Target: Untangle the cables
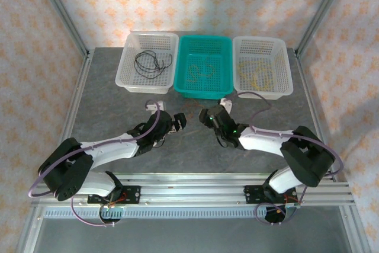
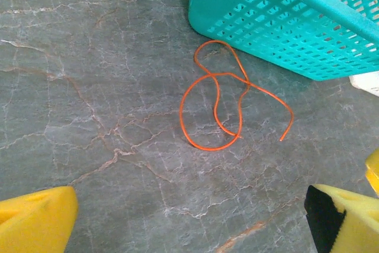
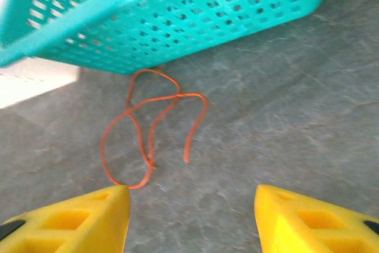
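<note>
My yellow foam fingers (image 2: 41, 217) are cut off at the bottom corners of my wrist views, and from above the thin orange cable (image 2: 215, 76), loosely looped on the grey marbled tabletop (image 1: 106, 105) between my claws, is too fine to make out. Both arms reach low and forward, angled inward, my left claw (image 1: 180, 121) spread wide and my right claw (image 1: 205, 115) partly apart, both empty. Just beyond the loop stands the teal plastic mesh basket (image 1: 205, 37) holding brownish-orange cables (image 1: 198, 70). It is flanked by a left white mesh basket (image 1: 153, 34) holding a black cable (image 1: 153, 61) and a right white mesh basket (image 1: 259, 38) holding yellow cables (image 1: 260, 78).
</note>
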Controlling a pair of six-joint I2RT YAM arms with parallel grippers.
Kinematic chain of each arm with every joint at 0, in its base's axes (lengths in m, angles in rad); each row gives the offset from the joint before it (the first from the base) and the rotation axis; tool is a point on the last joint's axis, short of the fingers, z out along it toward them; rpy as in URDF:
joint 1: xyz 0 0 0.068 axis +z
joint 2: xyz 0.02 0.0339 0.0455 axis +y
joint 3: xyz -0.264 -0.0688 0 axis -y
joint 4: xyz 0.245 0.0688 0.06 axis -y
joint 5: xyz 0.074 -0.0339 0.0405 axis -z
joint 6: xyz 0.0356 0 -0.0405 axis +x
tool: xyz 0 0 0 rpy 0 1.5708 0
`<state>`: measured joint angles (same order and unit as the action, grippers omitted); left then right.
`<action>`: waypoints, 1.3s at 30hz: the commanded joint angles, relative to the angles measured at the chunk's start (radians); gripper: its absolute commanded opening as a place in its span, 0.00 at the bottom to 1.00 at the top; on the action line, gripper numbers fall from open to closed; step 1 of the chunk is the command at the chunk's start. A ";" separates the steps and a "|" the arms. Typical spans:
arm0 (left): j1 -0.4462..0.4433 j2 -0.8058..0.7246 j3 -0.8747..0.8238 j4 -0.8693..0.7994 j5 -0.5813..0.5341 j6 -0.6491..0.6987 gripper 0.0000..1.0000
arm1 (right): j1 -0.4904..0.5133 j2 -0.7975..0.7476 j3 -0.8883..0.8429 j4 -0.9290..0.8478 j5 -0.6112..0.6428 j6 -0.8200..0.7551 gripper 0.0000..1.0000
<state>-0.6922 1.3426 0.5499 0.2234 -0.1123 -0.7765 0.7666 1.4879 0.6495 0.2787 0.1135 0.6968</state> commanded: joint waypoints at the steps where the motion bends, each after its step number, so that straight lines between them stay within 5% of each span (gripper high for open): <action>1: -0.001 -0.006 0.021 0.060 -0.026 -0.042 0.99 | -0.002 0.051 -0.005 0.130 -0.006 0.052 0.57; 25: 0.101 -0.110 -0.071 0.135 0.055 0.057 0.99 | 0.000 0.330 0.198 0.086 0.070 0.008 0.50; 39: 0.131 -0.131 -0.082 0.150 0.094 0.077 0.99 | -0.001 0.351 0.228 0.076 0.059 -0.013 0.29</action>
<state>-0.5732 1.2301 0.4816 0.3317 -0.0395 -0.7235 0.7666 1.8378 0.8661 0.3733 0.1421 0.6910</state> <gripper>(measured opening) 0.994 0.301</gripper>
